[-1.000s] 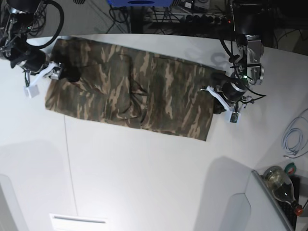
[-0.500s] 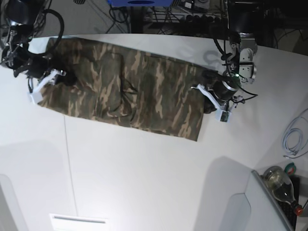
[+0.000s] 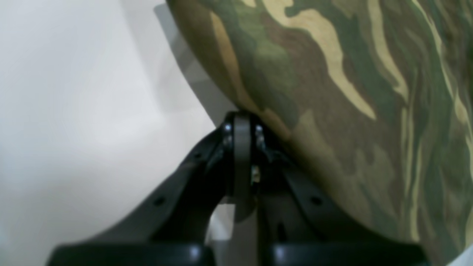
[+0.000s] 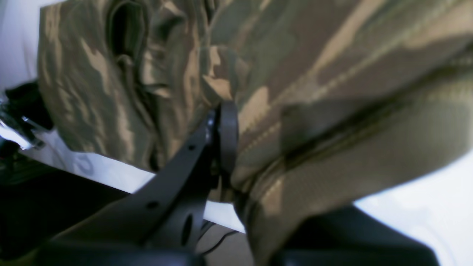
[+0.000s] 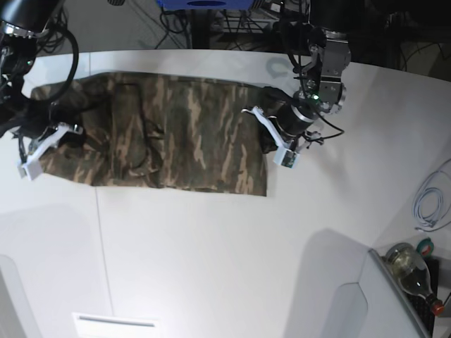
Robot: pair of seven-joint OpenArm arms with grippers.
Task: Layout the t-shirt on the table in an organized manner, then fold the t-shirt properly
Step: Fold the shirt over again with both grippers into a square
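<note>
The camouflage t-shirt lies as a long, rumpled band across the far half of the white table. On the base view's right, my left gripper is shut on the shirt's right edge. The left wrist view shows the left gripper pinching the hem of the t-shirt just over the table. My right gripper is shut on the shirt's left end. In the right wrist view the right gripper has bunched folds of the t-shirt clamped in it.
A thin seam line runs down the table's left part. A glass bottle and a coiled white cable sit at the right edge. Dark cables crowd the space behind the far edge. A white panel lies at the front left.
Both arms have moved left in the base view, dragging the shirt that way. The right gripper has closed on the shirt's left end. The left gripper has stayed shut on the right edge.
</note>
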